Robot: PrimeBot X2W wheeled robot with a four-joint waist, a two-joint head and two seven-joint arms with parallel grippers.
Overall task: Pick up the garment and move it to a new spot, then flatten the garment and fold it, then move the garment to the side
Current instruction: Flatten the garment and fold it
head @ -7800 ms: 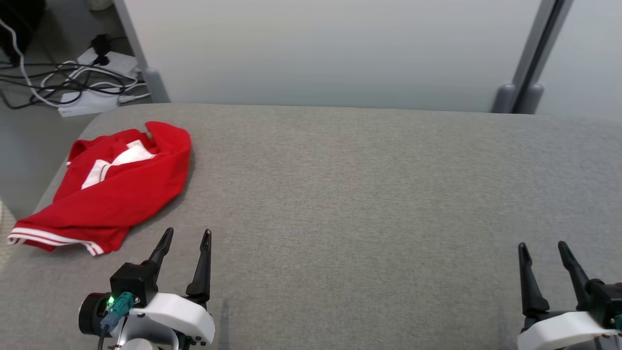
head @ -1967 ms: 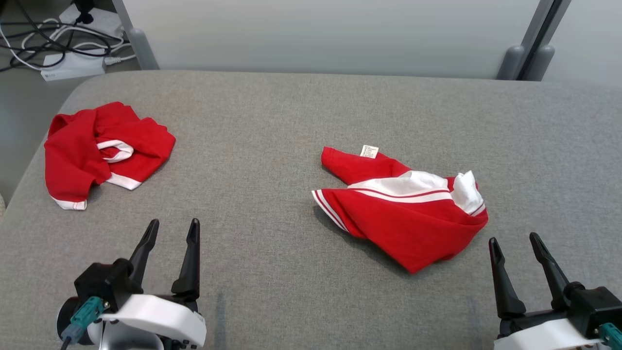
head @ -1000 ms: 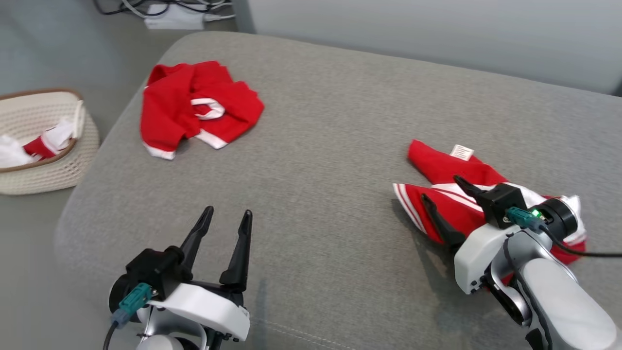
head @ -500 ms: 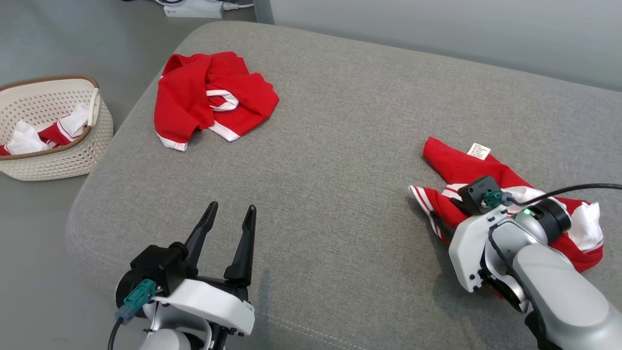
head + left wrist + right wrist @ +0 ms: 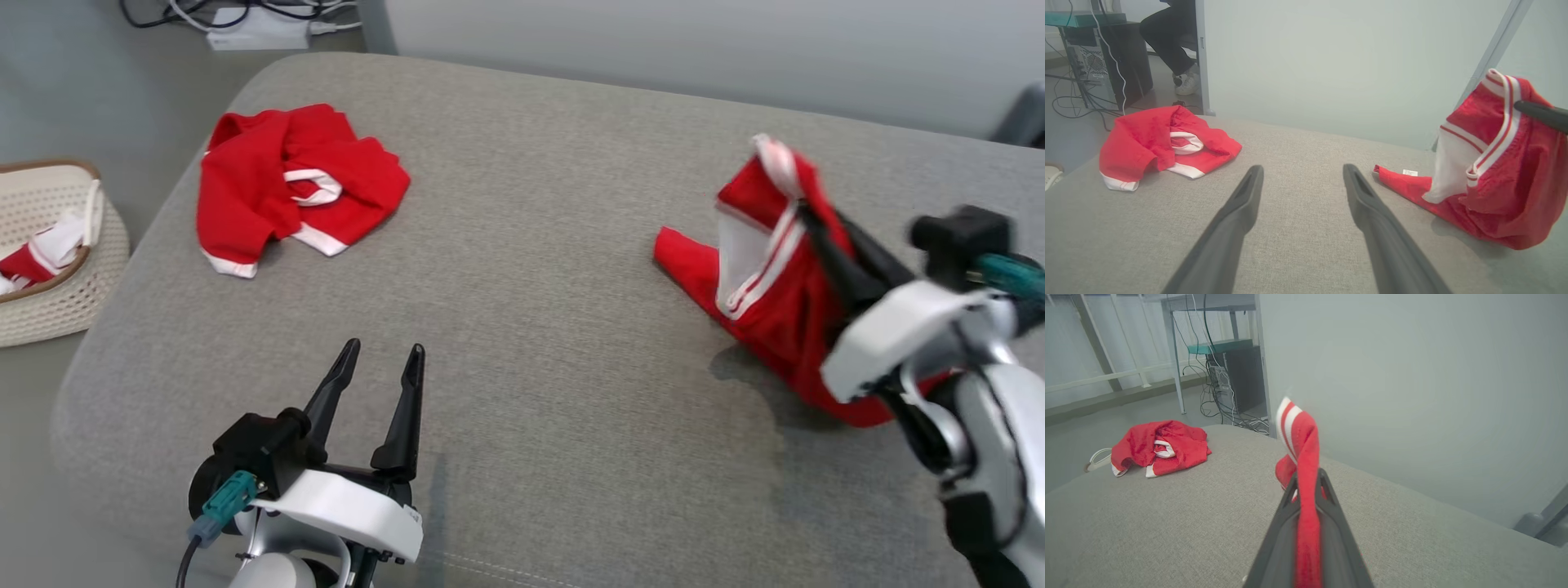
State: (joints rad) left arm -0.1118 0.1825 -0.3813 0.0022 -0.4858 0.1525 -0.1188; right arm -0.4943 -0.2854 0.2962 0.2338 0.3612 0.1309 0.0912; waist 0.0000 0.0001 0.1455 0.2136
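Right gripper [image 5: 1306, 477] clamped on the garment [image 5: 775, 327], fingertips blurred and half buried in its folds; left gripper [image 5: 384, 348] spread, holding nothing

Grey fabric cushion [image 5: 531, 245], crumpled red shirt [image 5: 286, 180] near its far left corner, red garment [image 5: 767, 327] partly resting at right

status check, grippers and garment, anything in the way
Right gripper shut on garment striped hem, part lifted, tail on the cushion. Left gripper open, idle. Second red garment far left, clear of path.
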